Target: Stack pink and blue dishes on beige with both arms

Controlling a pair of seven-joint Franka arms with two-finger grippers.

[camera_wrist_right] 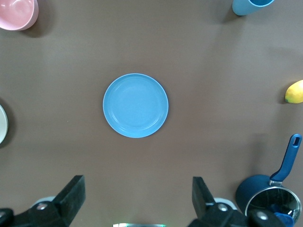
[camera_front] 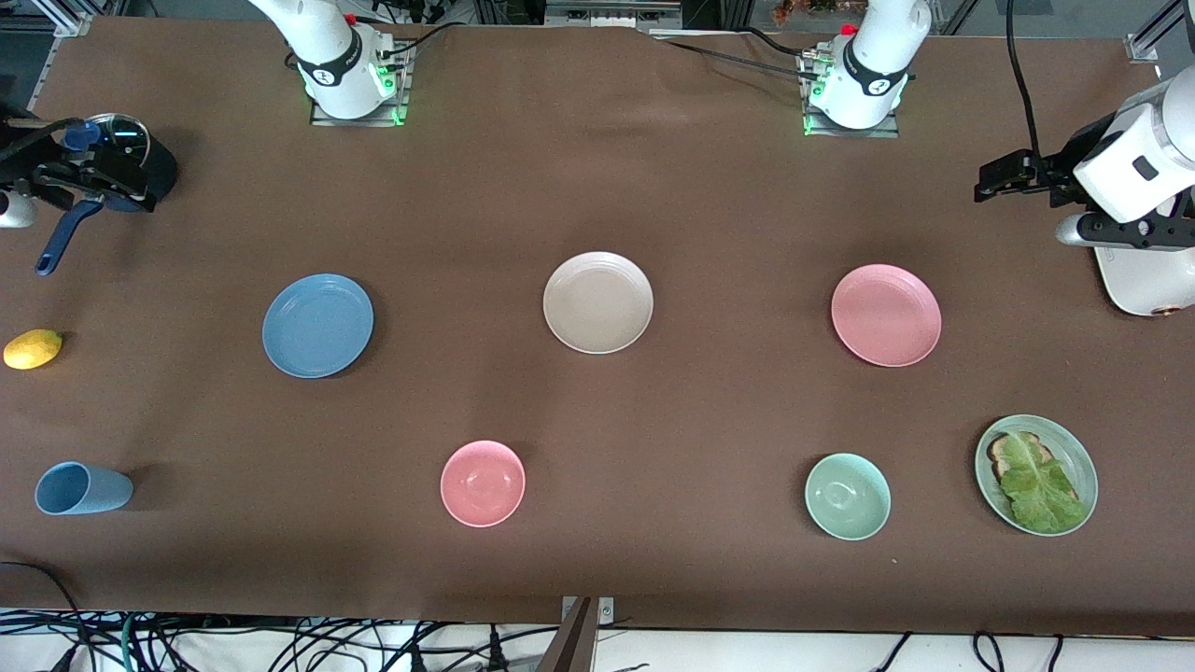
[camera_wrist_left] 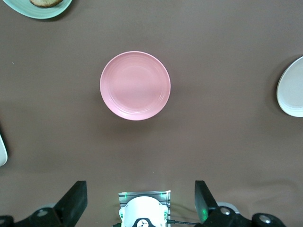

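Note:
The beige plate [camera_front: 597, 301] lies mid-table, its edge also showing in the left wrist view [camera_wrist_left: 291, 87]. Beside it, toward the right arm's end, is the blue plate [camera_front: 317, 325], seen whole in the right wrist view [camera_wrist_right: 135, 105]. The pink plate [camera_front: 886, 315] lies toward the left arm's end and fills the middle of the left wrist view [camera_wrist_left: 135, 85]. All three plates are bare and apart. My left gripper [camera_front: 991, 179] [camera_wrist_left: 139, 189] hangs open and empty, high over the table's left-arm end. My right gripper [camera_front: 112, 187] [camera_wrist_right: 137, 183] hangs open and empty, high over the right-arm end.
Nearer the front camera are a pink bowl [camera_front: 483, 483], a green bowl [camera_front: 848, 496], a green plate with bread and lettuce [camera_front: 1036, 474] and a tipped blue cup [camera_front: 82, 488]. A lemon [camera_front: 33, 348] and a lidded blue pot [camera_front: 119, 145] sit at the right arm's end, a white object [camera_front: 1144, 280] at the left arm's.

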